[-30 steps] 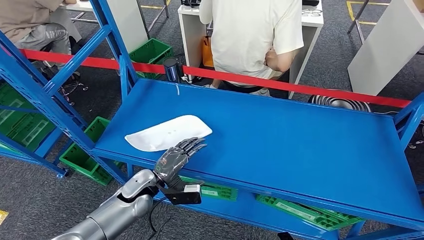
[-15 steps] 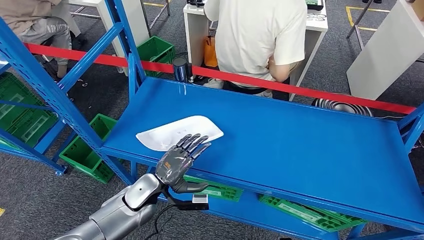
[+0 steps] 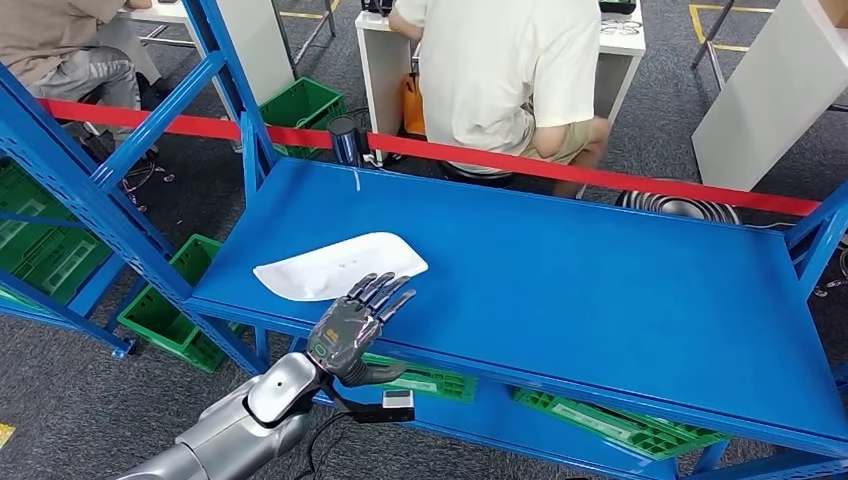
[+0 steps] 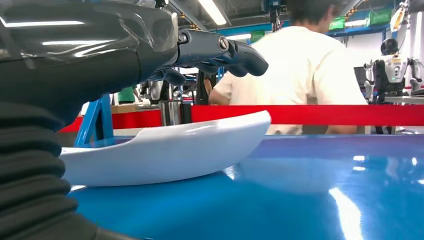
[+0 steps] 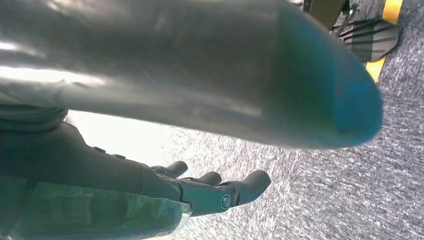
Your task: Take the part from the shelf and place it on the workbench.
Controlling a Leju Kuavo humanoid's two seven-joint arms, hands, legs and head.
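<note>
One white part (image 3: 340,267) lies flat on the blue tabletop (image 3: 600,290), in the near-left area, close to the front edge and well apart from the right end. In the left wrist view the part (image 4: 165,150) shows as a shallow curved shell, its raised tip pointing toward the red barrier tape (image 3: 480,155).

One left robot hand (image 3: 352,320) hangs at the front edge of the tabletop, just beside the near side of the part. It is released: the fingers (image 3: 385,292) are spread and extended over the near rim of the part, grasping nothing. In the left wrist view the fingers (image 4: 220,50) stand clearly above the part, apart from it. One right robot hand (image 5: 200,192) is seen in the right wrist view over grey carpet, fingers extended and apart, grasping nothing.

Open room: the tabletop to the right of the part is bare blue surface up to the right upright (image 3: 825,240). On the left, blue diagonal frame members (image 3: 120,200) stand close to the tabletop's left end.

Surroundings: one dark cylinder (image 3: 343,138) stands behind the far-left corner. One person in a light shirt (image 3: 505,70) sits beyond the tape, back turned; a second person (image 3: 70,45) sits at far left. Green crates (image 3: 165,310) lie on the floor and lower shelf.
</note>
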